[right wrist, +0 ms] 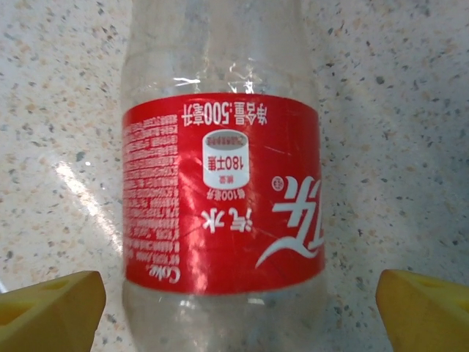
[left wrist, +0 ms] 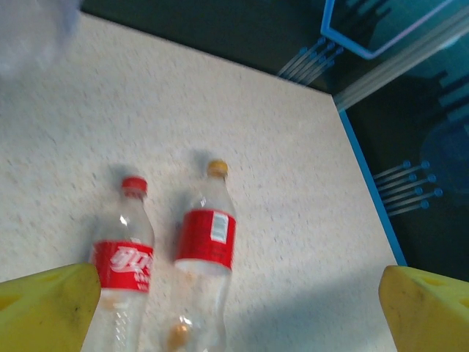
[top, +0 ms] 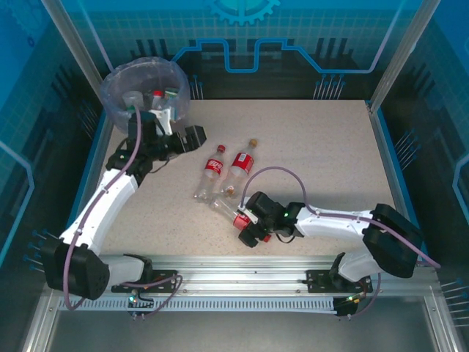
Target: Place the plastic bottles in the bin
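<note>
Bottle between your right gripper's parted fingers.
It lies on the table; your left gripper gapes wide too.

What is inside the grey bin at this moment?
Inside the bin, several plastic bottles lie in the crinkly bag lining; red, green and white caps show. How many lie underneath cannot be told: the top bottles and bag cover them.

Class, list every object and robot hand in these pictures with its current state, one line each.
Bin: upright, bottles inside.
Red-capped bottle: lying on table, capped.
Gold-capped bottle: lying on table, capped.
Third bottle: lying on table, red-labelled.
Left hand: open, empty.
Right hand: open, straddling third bottle.
</note>
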Controlling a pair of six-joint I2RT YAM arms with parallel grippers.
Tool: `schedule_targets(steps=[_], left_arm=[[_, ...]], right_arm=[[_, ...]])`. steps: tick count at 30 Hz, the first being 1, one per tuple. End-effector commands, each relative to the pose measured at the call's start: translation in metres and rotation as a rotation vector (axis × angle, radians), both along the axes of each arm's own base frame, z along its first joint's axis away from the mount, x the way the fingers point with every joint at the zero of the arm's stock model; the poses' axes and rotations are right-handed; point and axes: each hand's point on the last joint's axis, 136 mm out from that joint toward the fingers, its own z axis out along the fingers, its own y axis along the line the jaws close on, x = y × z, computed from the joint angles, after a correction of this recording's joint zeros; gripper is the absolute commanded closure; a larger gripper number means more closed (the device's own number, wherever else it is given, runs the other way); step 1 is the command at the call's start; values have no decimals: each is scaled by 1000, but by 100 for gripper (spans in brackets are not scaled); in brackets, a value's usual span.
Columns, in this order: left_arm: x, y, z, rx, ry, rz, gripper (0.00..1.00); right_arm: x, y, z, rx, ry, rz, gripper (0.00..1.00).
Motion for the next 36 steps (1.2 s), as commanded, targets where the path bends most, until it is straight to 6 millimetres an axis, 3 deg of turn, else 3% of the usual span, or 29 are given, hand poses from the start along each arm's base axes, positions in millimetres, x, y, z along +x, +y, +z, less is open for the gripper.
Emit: schedule_targets(steps=[1, 8, 16, 20, 26, 31, 36], left_arm=[[-13, -13, -2, -69, -10, -12, 2], [-39, -30, -60, -118, 119, -11, 2], [-51, -28, -85, -264, 161, 54, 3], [-49, -33, -81, -285, 177, 30, 3], [-45, -37, -70, -300, 160, 14, 3], [-43, -40, -61, -334, 138, 1, 3], [-39, -48, -48, -505, 133, -58, 1]], right_arm=[[4, 16, 0, 2, -14, 37, 4], [6, 22, -12, -10, -27, 42, 5], [9, 17, -11, -15, -60, 25, 12], [9, 13, -1, -13, -73, 20, 27], [6, 8, 14, 6, -96, 32, 39], [-1, 4, 36, 54, -124, 68, 41], [7, -2, 70, 163, -163, 16, 43]])
